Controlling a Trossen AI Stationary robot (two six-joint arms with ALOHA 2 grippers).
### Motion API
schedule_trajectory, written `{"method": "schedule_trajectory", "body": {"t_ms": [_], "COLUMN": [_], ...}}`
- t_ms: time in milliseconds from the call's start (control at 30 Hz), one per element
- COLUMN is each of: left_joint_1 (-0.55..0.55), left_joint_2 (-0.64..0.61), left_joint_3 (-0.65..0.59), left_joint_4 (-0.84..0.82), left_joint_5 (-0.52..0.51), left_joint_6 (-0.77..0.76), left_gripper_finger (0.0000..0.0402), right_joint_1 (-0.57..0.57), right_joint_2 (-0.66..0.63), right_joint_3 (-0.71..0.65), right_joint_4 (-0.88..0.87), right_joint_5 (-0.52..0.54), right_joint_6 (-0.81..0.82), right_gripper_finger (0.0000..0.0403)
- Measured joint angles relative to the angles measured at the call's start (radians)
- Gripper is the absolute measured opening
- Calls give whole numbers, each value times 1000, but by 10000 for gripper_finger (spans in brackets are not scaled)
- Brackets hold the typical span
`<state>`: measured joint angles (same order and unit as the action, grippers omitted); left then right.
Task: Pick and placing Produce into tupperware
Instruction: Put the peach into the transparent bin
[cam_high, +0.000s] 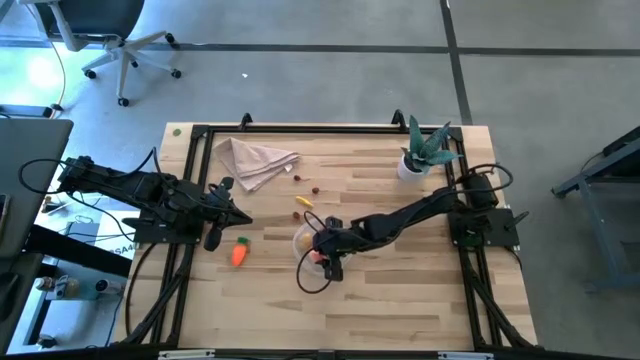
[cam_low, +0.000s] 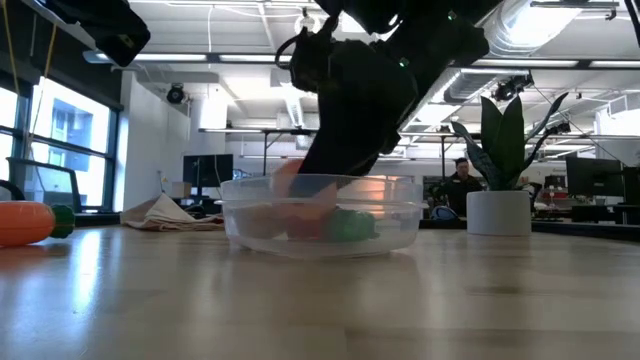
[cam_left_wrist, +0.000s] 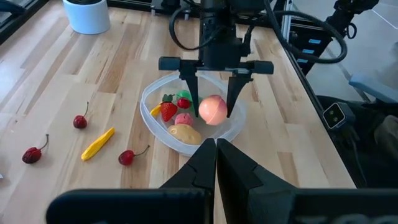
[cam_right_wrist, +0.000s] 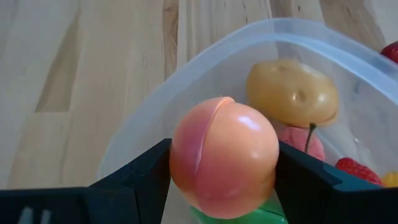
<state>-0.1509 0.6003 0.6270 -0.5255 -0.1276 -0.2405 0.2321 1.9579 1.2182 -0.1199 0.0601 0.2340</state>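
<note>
Your right gripper (cam_left_wrist: 213, 107) holds the peach (cam_left_wrist: 212, 110) between its fingers directly above the tupperware (cam_left_wrist: 151, 93), so the container lies straight below it.

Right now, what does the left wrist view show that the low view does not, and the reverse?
Only the left wrist view shows three cherries and a yellow piece on the table outside the tub. Only the low view shows the carrot, the napkin and a person in the room behind. Both show the right tool holding the peach over the tub, with produce already inside.
</note>
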Motion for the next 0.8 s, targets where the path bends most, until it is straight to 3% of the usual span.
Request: {"method": "schedule_trajectory", "body": {"t_ms": [800], "left_joint_1": [0], "left_joint_2": [0], "left_joint_3": [0], "left_joint_4": [0], "left_joint_5": [0], "left_joint_6": [0], "left_gripper_finger": [5], "right_joint_1": [0], "right_joint_2": [2], "right_joint_3": [0], "right_joint_4": [9], "right_joint_5": [9], "right_joint_6": [-31], "right_gripper_finger": [243]}}
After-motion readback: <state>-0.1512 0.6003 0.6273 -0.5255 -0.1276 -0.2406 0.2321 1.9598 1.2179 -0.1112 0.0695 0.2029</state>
